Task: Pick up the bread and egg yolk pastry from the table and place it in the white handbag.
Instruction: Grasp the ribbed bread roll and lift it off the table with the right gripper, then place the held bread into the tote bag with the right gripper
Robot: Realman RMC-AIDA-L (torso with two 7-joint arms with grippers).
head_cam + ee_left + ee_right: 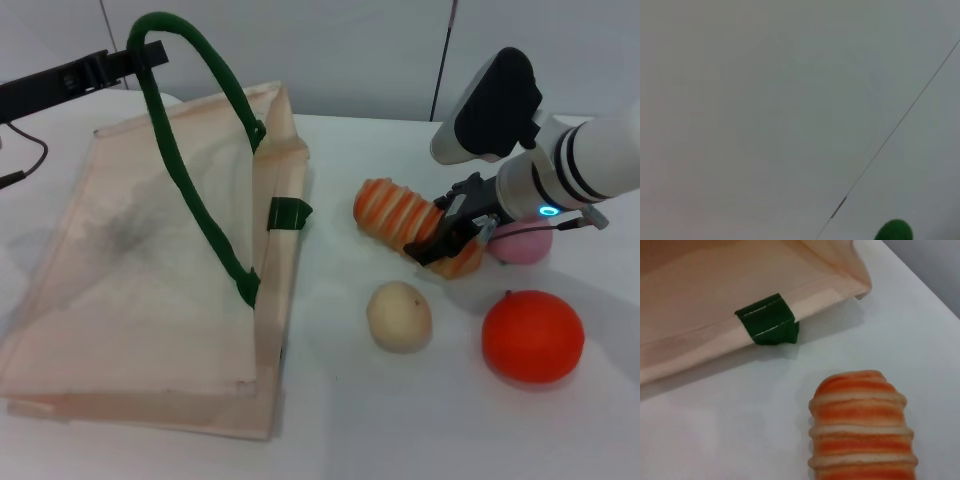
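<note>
- the right gripper is down at the table on the right, its dark fingers open around the near-right end of the bread — the striped orange-and-cream loaf lies on the white table, slanting from far-left to near-right.
- the egg yolk pastry, a pale beige ball, sits on the table just near of the bread, apart from it.
- an orange ball lies right of the pastry; a pink ball shows partly behind the right gripper.
- the white handbag lies on the left of the table, its mouth edge with a small green tab facing the bread.
- the left gripper is up at the far left, holding one dark green handle raised in an arch — its fingers are closed on the handle.
</note>
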